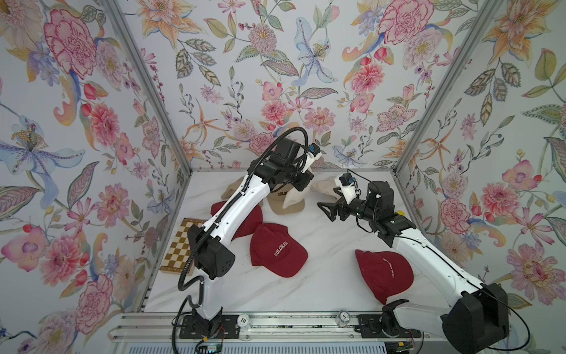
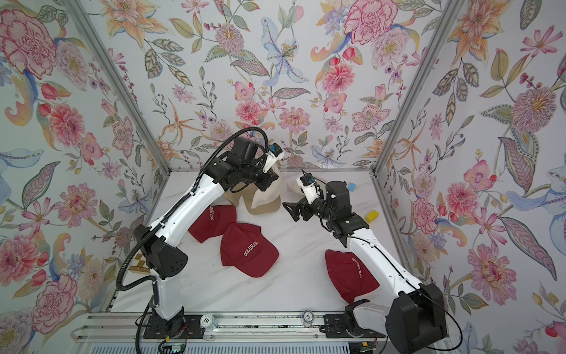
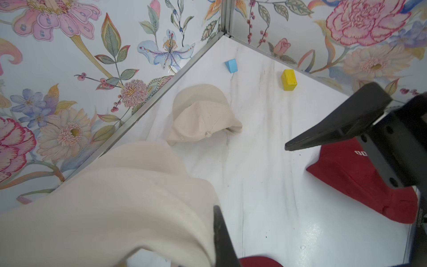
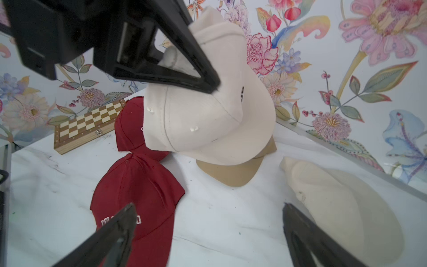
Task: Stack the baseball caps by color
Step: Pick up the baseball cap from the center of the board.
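**A:** What lies nearest, at the bottom of the top view?

**B:** A white marble-look worktop [image 1: 324,285]. At lower right a dark red cloth baseball cap [image 1: 382,272] lies alone, partly under the right arm. At centre a second dark red cap with white COLORADO lettering [image 1: 277,253] touches a third dark red cap [image 2: 211,222] up and to its left. They meet at the edges and are not stacked.

**A:** And further back?

**B:** Right of centre the right claw [image 1: 327,197] hangs spread wide with nothing in it. Left of it, the left claw [image 4: 211,86] is clenched on the crown of a cream cloth cap [image 4: 208,120]. That cap hangs over a tan cap with a curved brim [image 1: 284,205]; whether they touch I cannot tell. More tan cloth [image 1: 228,190] shows behind the left arm, and I cannot tell if it is a second cap stacked there or lying beside. A second cream cap [image 1: 324,185] lies by the back wall, upper centre.

**A:** How far along is the sorting?

**B:** Early, I judge. No finished pile shows. The reds need gathering, and the held cream cap belongs on its match.

**A:** Any containers?

**B:** No bin or tray. A folded checkered wooden board [image 1: 179,245] at left is latched shut, its contents unseen. A small blue block [image 2: 351,186] and a yellow block [image 2: 372,216] sit loose at upper right.
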`<state>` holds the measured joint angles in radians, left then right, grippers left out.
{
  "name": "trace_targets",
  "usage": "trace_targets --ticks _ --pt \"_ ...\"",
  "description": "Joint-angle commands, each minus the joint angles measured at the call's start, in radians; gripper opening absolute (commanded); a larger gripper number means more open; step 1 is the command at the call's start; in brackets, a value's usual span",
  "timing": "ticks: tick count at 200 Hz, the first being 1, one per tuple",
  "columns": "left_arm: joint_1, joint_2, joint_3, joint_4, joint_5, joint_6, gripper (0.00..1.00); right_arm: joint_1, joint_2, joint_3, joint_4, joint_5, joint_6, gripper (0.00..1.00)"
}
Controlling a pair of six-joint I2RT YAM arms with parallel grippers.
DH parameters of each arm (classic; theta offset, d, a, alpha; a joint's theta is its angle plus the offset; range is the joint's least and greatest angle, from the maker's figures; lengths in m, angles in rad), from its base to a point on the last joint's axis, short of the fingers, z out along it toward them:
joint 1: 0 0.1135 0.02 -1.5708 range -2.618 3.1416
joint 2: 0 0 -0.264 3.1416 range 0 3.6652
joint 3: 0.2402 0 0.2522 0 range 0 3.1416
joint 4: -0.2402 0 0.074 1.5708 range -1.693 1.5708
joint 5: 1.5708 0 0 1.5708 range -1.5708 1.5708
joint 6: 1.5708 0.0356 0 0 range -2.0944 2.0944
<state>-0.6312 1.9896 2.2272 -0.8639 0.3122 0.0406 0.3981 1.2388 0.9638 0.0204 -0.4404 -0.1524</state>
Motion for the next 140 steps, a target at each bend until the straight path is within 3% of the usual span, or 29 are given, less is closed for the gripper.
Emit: trace_targets --ticks 1,36,73,140 --pt "-0.002 0.023 0.099 -0.153 -0.020 0.081 0.00 0.045 -0.019 -0.048 0.113 0.079 -0.113 0.99" --pt "-0.009 0.016 0.113 -0.173 0.048 0.123 0.00 0.074 -0.002 -0.049 0.212 0.080 -0.131 0.99" --pt "-0.016 -0.022 0.016 -0.133 0.129 0.140 0.00 0.082 0.040 -0.016 0.245 0.025 -0.120 1.00" --pt "-0.022 -0.060 -0.061 -0.062 0.228 0.143 0.00 0.100 0.140 0.039 0.268 -0.026 -0.106 0.82"
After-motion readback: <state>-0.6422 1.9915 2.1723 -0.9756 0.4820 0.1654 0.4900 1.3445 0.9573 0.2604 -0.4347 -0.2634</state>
